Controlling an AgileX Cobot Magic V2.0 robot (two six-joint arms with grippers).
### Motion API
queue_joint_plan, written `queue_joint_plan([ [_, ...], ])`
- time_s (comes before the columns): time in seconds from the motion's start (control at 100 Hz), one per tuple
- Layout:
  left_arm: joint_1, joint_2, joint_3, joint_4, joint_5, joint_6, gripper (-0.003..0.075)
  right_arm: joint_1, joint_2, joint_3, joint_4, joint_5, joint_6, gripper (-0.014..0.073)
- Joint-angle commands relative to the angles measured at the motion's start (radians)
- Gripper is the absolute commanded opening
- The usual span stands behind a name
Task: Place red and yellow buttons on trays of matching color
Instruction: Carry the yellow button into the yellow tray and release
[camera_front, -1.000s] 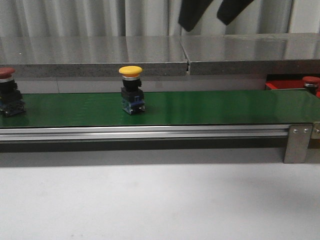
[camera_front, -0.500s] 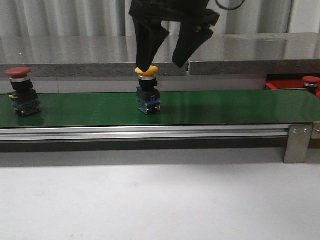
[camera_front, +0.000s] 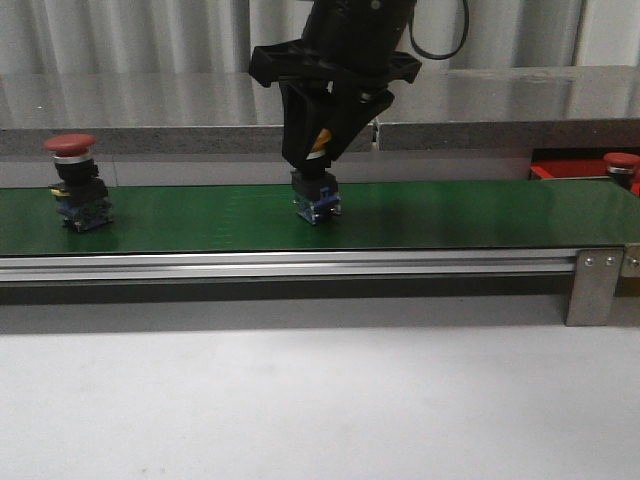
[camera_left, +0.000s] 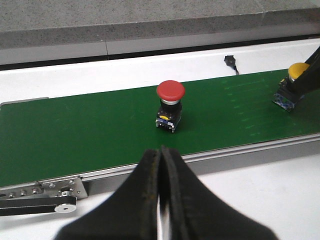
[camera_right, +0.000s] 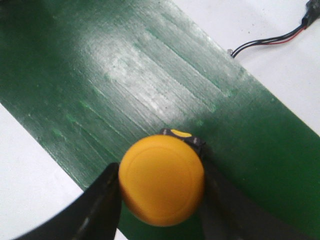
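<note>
Right hand (camera_right: 160, 200) fingers flanking yellow button (camera_right: 161, 180)

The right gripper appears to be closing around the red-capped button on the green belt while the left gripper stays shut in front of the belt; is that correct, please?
Not quite: the right gripper is around the yellow-capped button, as the right wrist view shows. The red-capped button stands alone further along the green belt. The left gripper is indeed shut.
</note>
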Motion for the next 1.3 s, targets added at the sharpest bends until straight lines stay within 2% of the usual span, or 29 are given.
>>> queue_joint_plan([
  [0.0,-0.008,-0.001,-0.027,-0.011,-0.071,0.001,-0.0019,-0.002,-0.067,-0.036,0.007,-0.051,-0.011,0.0129],
  [0.29,-0.008,0.001,-0.027,-0.011,-0.071,0.001,-0.0019,-0.063,-0.159,0.03,0.006,-0.047,-0.001,0.0129],
  [0.6,-0.008,0.001,-0.027,-0.011,-0.071,0.001,-0.0019,-0.223,-0.433,0.294,0.007,-0.1,0.022,0.0129],
  [0.98,-0.008,0.001,-0.027,-0.011,-0.071,0.001,-0.0019,-0.585,-0.746,0.603,0.007,-0.136,0.034,0.0129],
  [1.29,-0.008,0.001,-0.027,-0.011,-0.071,0.001,-0.0019,-0.878,-0.764,0.745,0.006,-0.246,0.07,0.0129],
])
